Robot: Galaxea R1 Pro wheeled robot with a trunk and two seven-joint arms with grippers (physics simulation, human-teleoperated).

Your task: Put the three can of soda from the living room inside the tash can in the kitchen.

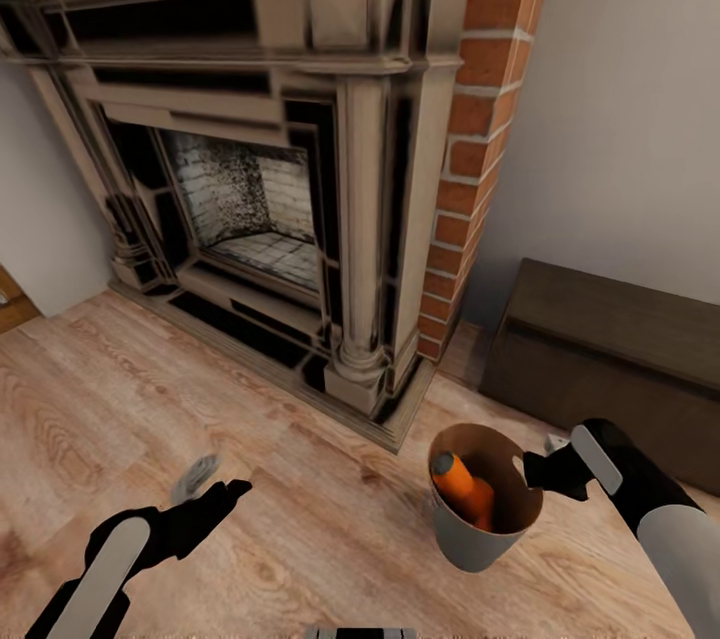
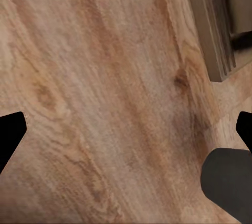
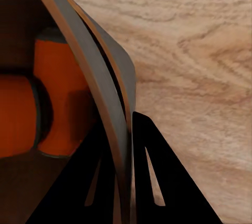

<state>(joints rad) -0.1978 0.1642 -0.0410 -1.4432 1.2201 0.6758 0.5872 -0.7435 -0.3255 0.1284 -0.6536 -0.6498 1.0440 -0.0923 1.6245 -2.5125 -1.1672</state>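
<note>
The right hand (image 1: 535, 472) is pinching the rim of the trash can (image 1: 470, 544), one finger inside the wall and one outside, as the right wrist view is showing. The bin is hanging tilted over the wood floor (image 1: 300, 479), near the foot of the fireplace (image 1: 300, 219), with the dark low cabinet (image 1: 610, 359) just to its right. Two orange soda cans (image 1: 465, 491) are lying inside it, leaning against the copper wall; whether a third is hiding beneath them is unclear. The left hand (image 1: 205, 501) is hovering released and empty over the floor at the near left. Carrying this well probably means keeping the pinch firm and the bin's mouth pointing upward, moving smoothly so the cans are not rolling out, and steering the bin wide of the fireplace base.
</note>
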